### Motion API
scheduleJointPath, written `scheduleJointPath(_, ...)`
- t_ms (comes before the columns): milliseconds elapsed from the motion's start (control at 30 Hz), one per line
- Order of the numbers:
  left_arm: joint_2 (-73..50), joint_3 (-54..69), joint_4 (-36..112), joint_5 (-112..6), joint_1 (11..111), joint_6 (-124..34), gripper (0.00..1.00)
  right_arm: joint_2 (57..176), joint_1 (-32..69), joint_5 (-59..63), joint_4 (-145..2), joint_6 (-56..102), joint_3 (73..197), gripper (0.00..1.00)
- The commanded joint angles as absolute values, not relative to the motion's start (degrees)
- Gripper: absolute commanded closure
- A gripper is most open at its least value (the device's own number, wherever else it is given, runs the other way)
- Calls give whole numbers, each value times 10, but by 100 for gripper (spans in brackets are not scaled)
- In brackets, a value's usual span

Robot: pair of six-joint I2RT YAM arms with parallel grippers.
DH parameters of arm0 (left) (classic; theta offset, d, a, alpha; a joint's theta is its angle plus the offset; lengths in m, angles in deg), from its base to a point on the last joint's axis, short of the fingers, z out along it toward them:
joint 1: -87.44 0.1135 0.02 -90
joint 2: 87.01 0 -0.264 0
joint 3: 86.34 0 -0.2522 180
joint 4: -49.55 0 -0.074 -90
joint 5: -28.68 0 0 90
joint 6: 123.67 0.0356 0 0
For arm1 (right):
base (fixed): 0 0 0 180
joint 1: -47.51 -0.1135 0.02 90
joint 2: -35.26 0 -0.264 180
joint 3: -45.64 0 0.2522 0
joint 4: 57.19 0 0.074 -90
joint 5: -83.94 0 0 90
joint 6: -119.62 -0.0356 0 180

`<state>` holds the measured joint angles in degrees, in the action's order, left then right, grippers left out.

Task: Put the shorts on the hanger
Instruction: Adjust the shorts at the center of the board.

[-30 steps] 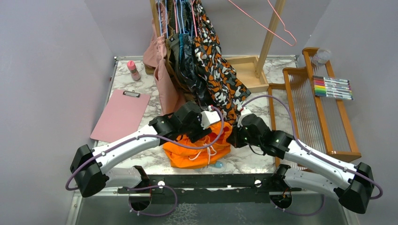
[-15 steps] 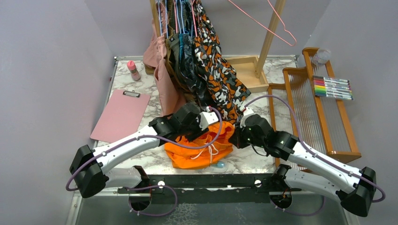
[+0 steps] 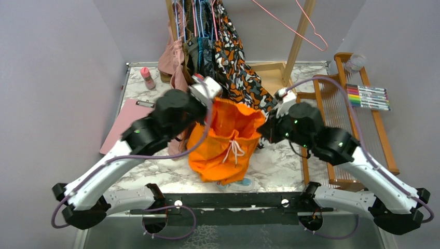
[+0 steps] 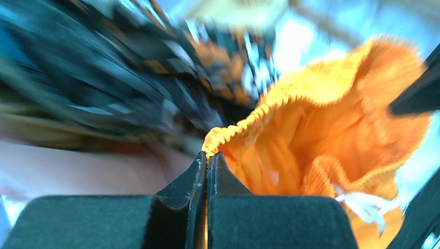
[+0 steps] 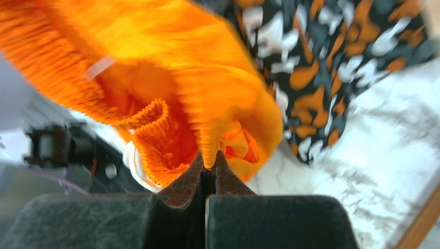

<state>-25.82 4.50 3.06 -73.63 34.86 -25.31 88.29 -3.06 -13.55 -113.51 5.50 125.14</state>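
Note:
The bright orange shorts (image 3: 228, 140) hang in the air between both arms, waistband up, white drawstring (image 3: 234, 150) dangling. My left gripper (image 3: 208, 101) is shut on the waistband's left end; in the left wrist view the gathered elastic edge (image 4: 228, 136) is pinched at the tips of that gripper (image 4: 208, 154). My right gripper (image 3: 265, 127) is shut on the shorts' right side; the right wrist view shows a fold of the shorts (image 5: 218, 135) clamped by that gripper (image 5: 209, 155). The pink wire hanger (image 3: 306, 28) hangs at the top right, by the wooden pole (image 3: 297, 41).
Several garments (image 3: 228, 67) on blue and pink hangers hang from the rack right behind the shorts. A pink clipboard (image 3: 132, 127) and a small pink bottle (image 3: 148, 78) lie at the left. A wooden rack (image 3: 342, 119) with markers (image 3: 368, 97) stands at the right.
The left gripper closed on the waistband. Both arms rose and lifted the shorts off the table, so that they now hang spread between the two grippers.

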Motion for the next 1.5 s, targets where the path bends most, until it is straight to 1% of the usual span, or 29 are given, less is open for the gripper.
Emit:
scheduleJointPath(0, -332, -92, 67, -832, 350, -315, 100, 923, -31, -271, -1251, 101, 1413, 99)
scheduleJointPath(67, -350, -94, 73, -855, 350, -318, 100, 937, -31, -312, -1266, 97, 1439, 99)
scheduleJointPath(133, -366, -77, 81, -867, 350, -318, 100, 943, -31, -329, -1263, 90, 1438, 99)
scheduleJointPath(200, -376, -63, 91, -875, 350, -317, 100, 949, -31, -322, -1251, 89, 1435, 99)
scheduleJointPath(267, -371, -77, 96, -869, 349, -309, 100, 961, -31, -309, -1235, 98, 1458, 99)
scheduleJointPath(333, -343, -135, 94, -854, 349, -293, 100, 987, -31, -291, -1227, 119, 1526, 99)
scheduleJointPath(433, -285, -248, 88, -818, 350, -274, 100, 1023, -31, -252, -1219, 139, 1662, 99)
scheduleJointPath(500, -268, -283, 87, -796, 349, -270, 100, 1029, -31, -216, -1204, 136, 1705, 99)
scheduleJointPath(533, -267, -276, 87, -791, 350, -273, 100, 1022, -31, -202, -1193, 129, 1692, 99)
scheduleJointPath(600, -280, -221, 88, -785, 350, -283, 100, 992, -31, -181, -1162, 106, 1612, 99)
scheduleJointPath(733, -325, -25, 107, -789, 349, -340, 100, 908, -31, -184, -1103, 43, 1396, 99)
scheduleJointPath(800, -342, 69, 122, -785, 350, -386, 100, 878, -31, -178, -1092, 3, 1310, 99)
scheduleJointPath(933, -346, 191, 153, -750, 349, -469, 100, 830, -31, -144, -1052, -76, 1162, 99)
scheduleJointPath(1000, -338, 225, 166, -740, 350, -497, 100, 822, -31, -127, -1034, -110, 1114, 99)
scheduleJointPath(1133, -300, 257, 184, -735, 350, -531, 100, 818, -31, -117, -999, -156, 1058, 99)
scheduleJointPath(1333, -248, 285, 187, -756, 349, -570, 100, 825, -31, -132, -969, -192, 1012, 99)
scheduleJointPath(1367, -247, 290, 186, -756, 350, -575, 95, 827, -31, -133, -967, -196, 1009, 99)
scheduleJointPath(1400, -248, 291, 184, -749, 350, -580, 86, 828, -31, -132, -965, -198, 1005, 99)
scheduleJointPath(1467, -255, 296, 177, -731, 349, -588, 61, 833, -31, -129, -961, -206, 998, 99)
